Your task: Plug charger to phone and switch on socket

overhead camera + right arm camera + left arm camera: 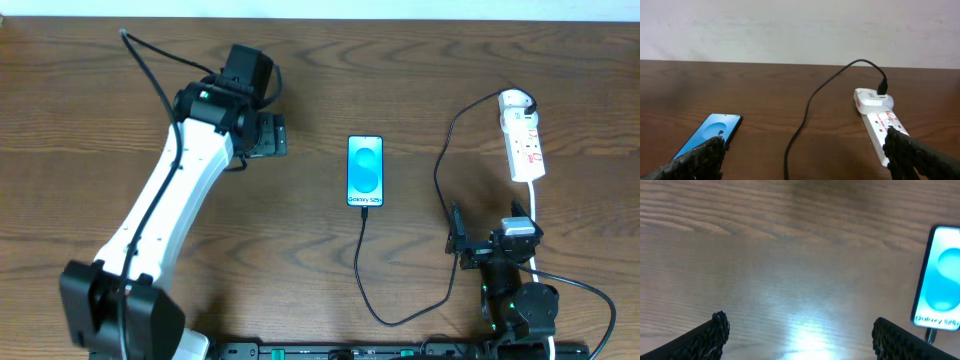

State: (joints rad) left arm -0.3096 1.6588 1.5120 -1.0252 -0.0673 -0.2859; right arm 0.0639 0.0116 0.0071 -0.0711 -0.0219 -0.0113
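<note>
1. Table (300,80): dark wood, fills the overhead frame.
2. Left arm (170,200): white, runs from lower left to upper left-centre. Left gripper (800,330) hovers over bare wood left of the phone, jaws wide apart, empty.
3. Right gripper (802,145): lower right of the overhead frame, just below the socket. Jaws wide apart, empty.
4. Socket (523,135): white strip at upper right, lying flat. Can't tell switch position.
5. Phone (365,171): centre of the overhead frame, flat, screen up, lit blue.
6. Charger (440,180): thin black cable from the socket's top end, curves down, loops at bottom centre, rises to the phone. Its tip meets the phone's lower edge.
</note>
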